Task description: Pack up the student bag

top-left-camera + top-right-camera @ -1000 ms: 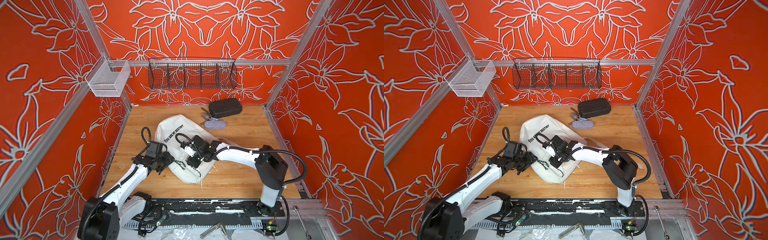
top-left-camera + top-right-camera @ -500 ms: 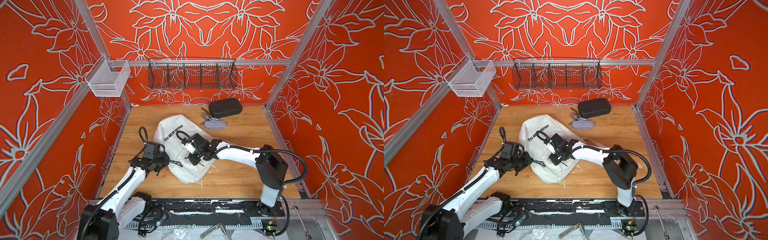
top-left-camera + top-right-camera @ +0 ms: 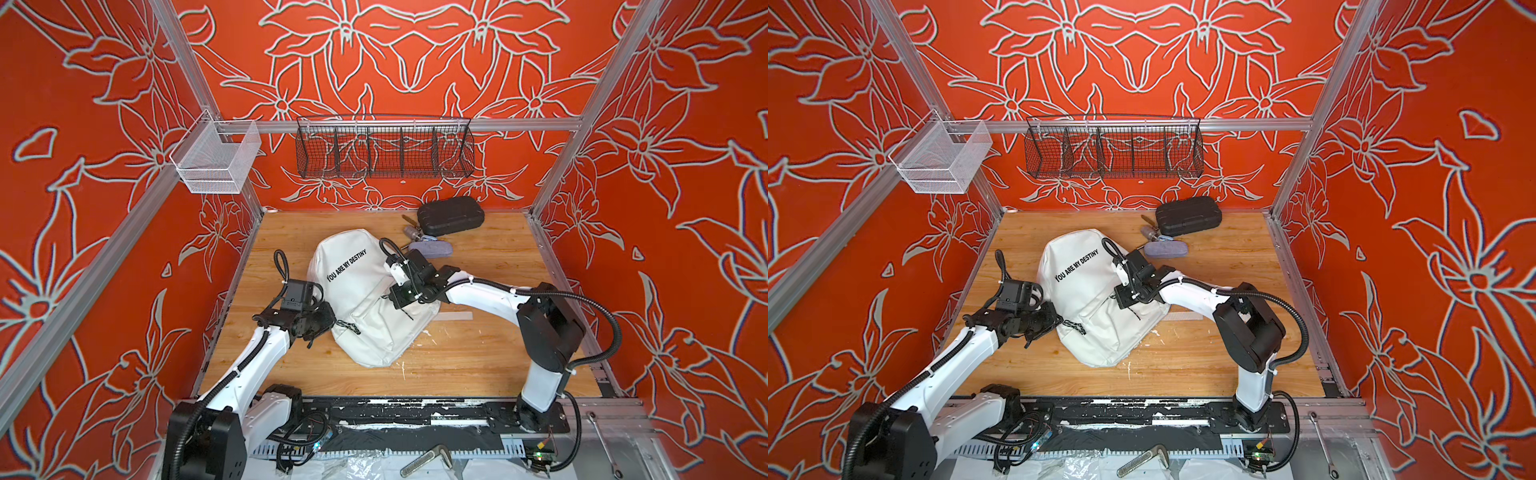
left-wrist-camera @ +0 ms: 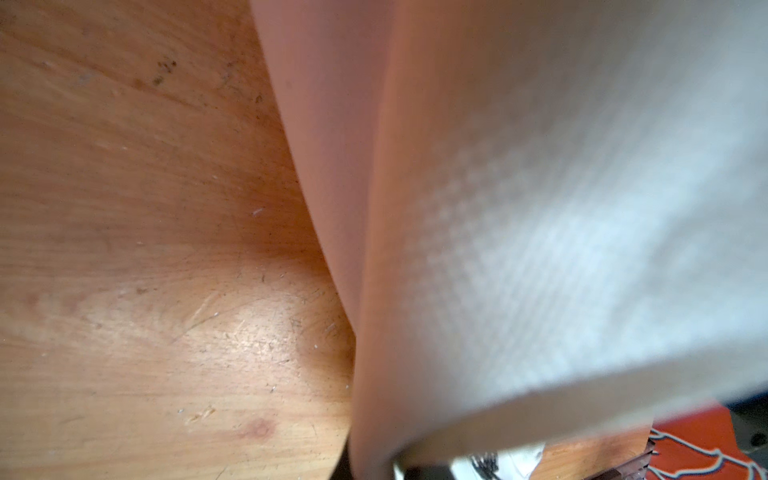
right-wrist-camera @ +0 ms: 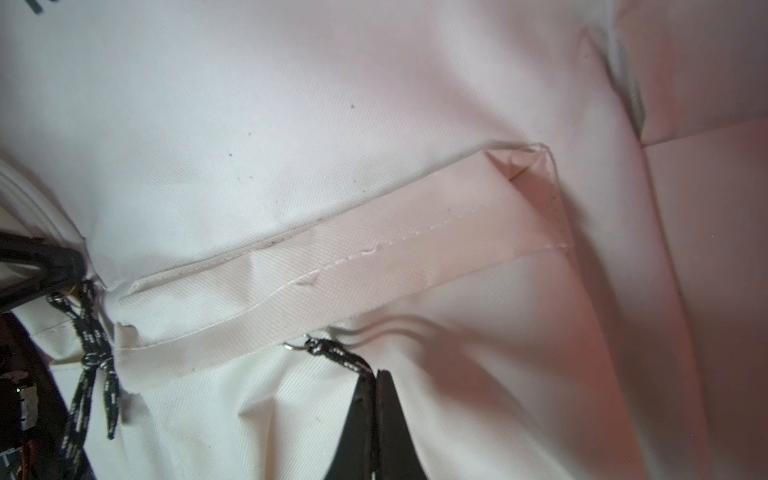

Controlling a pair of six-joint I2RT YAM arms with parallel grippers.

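Just past the black base rail (image 3: 415, 415), the scuffed wooden table (image 3: 478, 361) carries the student bag (image 3: 365, 328) in its middle, print up and top toward the back wall. My left gripper (image 3: 332, 322) sits at the bag's left edge, its jaws pressed together on the fabric where a black cord (image 3: 348, 327) hangs. My right gripper (image 5: 376, 374) is over the front pocket, pinching the zipper cord (image 5: 338, 355) between its tips. That arm's wrist lies across the bag's right side and covers part of the pocket. A white strap (image 3: 455, 316) lies flat on the table beneath the arm. Just beyond the bag's top right corner lies a lavender pouch (image 3: 430, 250), then a black case (image 3: 451, 216) near the back wall. Above hang a black wire basket (image 3: 384, 151) and, on the left wall, a white mesh bin (image 3: 216, 160).

Since a second ago both pairs of jaws have closed, and the left wrist has drawn slightly toward the left wall. Bag, pouch and case lie where they were.

The left wrist view is all blurred white fabric and wood, so I cannot tell whether that gripper has cloth alone or the cord too. The small items (image 3: 411, 232) beside the pouch are too small to name.
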